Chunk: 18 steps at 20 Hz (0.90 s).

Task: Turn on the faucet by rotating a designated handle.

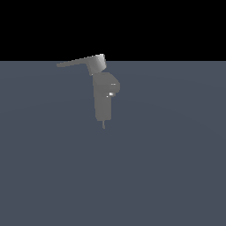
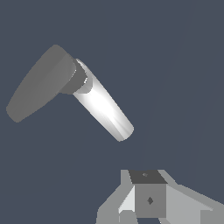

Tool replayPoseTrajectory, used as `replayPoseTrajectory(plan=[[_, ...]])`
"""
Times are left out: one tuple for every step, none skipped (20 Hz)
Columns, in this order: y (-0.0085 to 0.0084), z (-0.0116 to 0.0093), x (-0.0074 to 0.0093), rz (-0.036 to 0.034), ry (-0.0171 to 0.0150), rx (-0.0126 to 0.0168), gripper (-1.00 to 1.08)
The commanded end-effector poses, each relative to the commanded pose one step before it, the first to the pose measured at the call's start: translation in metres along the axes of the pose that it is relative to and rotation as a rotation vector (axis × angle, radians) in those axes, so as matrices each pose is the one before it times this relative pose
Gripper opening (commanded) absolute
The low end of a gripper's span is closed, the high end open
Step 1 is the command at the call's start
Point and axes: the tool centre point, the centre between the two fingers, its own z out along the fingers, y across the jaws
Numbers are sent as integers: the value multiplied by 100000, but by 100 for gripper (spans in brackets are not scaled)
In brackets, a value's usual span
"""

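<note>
Faucet [image 1: 104, 99] stands just above centre of the exterior view, handle [image 1: 79, 62] reaching toward that view's left. My claw [image 2: 148, 199] hangs clear of it; open or closed, I cannot tell.

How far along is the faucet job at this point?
Nothing looks done: the handle tops the faucet untouched, with no arm in the exterior view. In hand: the wrist view shows the end effector apart from the handle; its jaw state is unclear. Left: reaching the lever and rotating it.
</note>
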Motion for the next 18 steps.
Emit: replayPoseTrajectory(plan=[[-1369,365,892,5313,-428,-92,-100],[-561,166,315,2077,-166,-62,-100],[-571,176,299,2077,-165,-67,-100],[-580,187,282,2078,-164,-71,-100],[-589,197,266,2079,-162,-76,-100],[-597,208,248,2079,-161,-80,-100],[-604,218,231,2080,-159,-84,-100],[-611,229,213,2081,-158,-88,-100],[-617,239,195,2082,-156,-93,-100],[-622,250,177,2083,-154,-97,-100],[-627,260,159,2084,-152,-101,-100],[-631,271,140,2084,-150,-105,-100],[-634,281,121,2086,-148,-109,-100],[-636,292,102,2086,-145,-113,-100],[-638,302,83,2089,-143,-117,-100],[-639,313,64,2089,-140,-121,-100],[-639,323,45,2091,-138,-125,-100],[-639,334,25,2091,-135,-129,-100]])
